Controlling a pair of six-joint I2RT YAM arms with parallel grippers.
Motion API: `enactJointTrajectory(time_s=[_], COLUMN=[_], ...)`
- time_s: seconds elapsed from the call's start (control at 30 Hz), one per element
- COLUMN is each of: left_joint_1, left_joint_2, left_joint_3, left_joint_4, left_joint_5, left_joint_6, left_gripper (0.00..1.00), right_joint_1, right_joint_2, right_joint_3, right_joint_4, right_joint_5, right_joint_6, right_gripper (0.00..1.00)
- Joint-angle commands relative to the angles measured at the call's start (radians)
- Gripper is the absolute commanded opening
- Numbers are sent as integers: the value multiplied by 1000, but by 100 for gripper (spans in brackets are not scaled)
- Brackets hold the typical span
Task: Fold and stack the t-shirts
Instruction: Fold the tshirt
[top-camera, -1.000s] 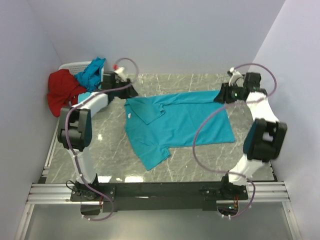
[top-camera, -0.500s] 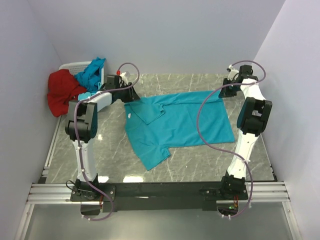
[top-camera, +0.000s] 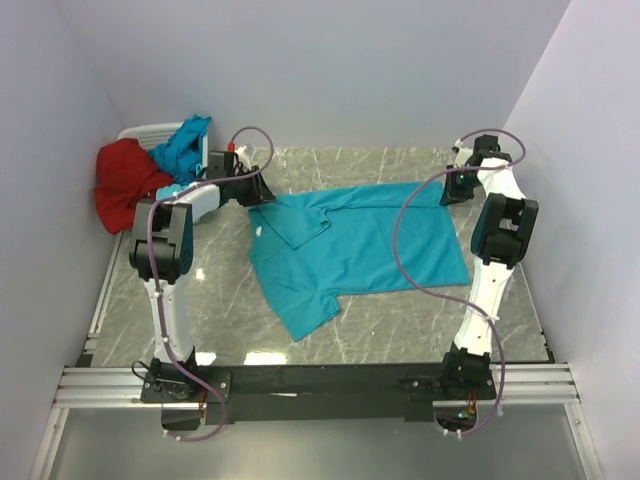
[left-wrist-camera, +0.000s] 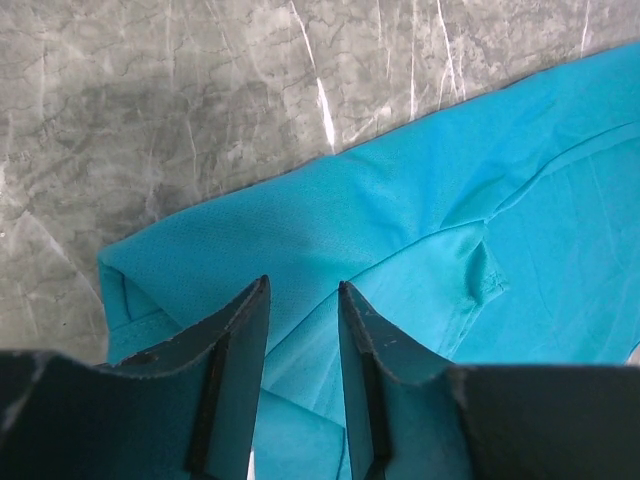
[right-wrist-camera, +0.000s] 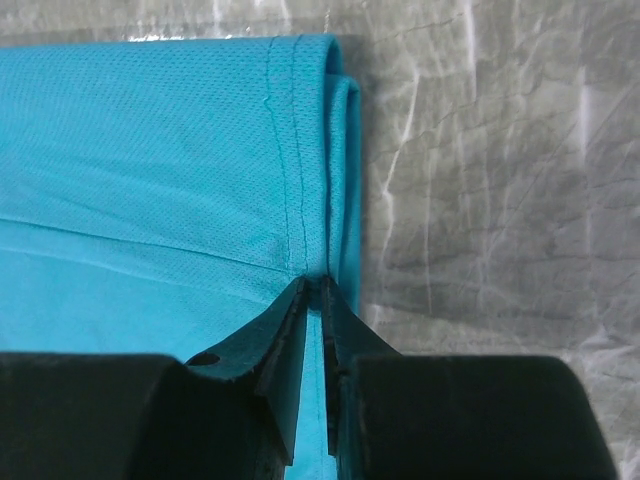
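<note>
A turquoise t-shirt (top-camera: 360, 245) lies spread on the marble table, its top part folded over. My left gripper (top-camera: 262, 190) is at the shirt's far left corner. In the left wrist view it (left-wrist-camera: 302, 290) is open by a narrow gap just above the folded cloth (left-wrist-camera: 400, 200). My right gripper (top-camera: 450, 192) is at the far right corner. In the right wrist view it (right-wrist-camera: 312, 285) is shut on the shirt's doubled hem (right-wrist-camera: 310, 150). A red t-shirt (top-camera: 125, 180) and another turquoise one (top-camera: 185, 140) hang over the basket.
A white plastic basket (top-camera: 145, 130) stands at the far left corner against the wall. Walls close in the table at the back and both sides. Bare marble (top-camera: 420, 320) shows in front of the shirt and along the far edge.
Both grippers have come down closer to the table. The right gripper has shifted slightly to the far right at the shirt's corner. The shirt itself has barely moved.
</note>
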Motion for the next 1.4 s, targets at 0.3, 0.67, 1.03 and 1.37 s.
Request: enactJointTrajectory(time_s=[0.3,0.67,1.03,1.37], left_joint_1=[6,6,20,3], left_joint_2=[-86,-4,82,-10], left_joint_3=[10,53,136,186], left_joint_4=[17,-8,-118,-85], left_joint_5=[-34,-49,-175,-178], left_joint_6=[-4,-30,-21,43], left_gripper=[41,34,26,48], right_joint_1=[-4,6,8,26], right_joint_2=[-124,-89,-133,-540], right_joint_3=[40,107,18,-374], right_joint_4=[29,32,35,52], right_joint_5=[-72,-159,-138,-299], right_joint_6=[-26,-15,-47,-207], right_gripper=[28,33,32,35])
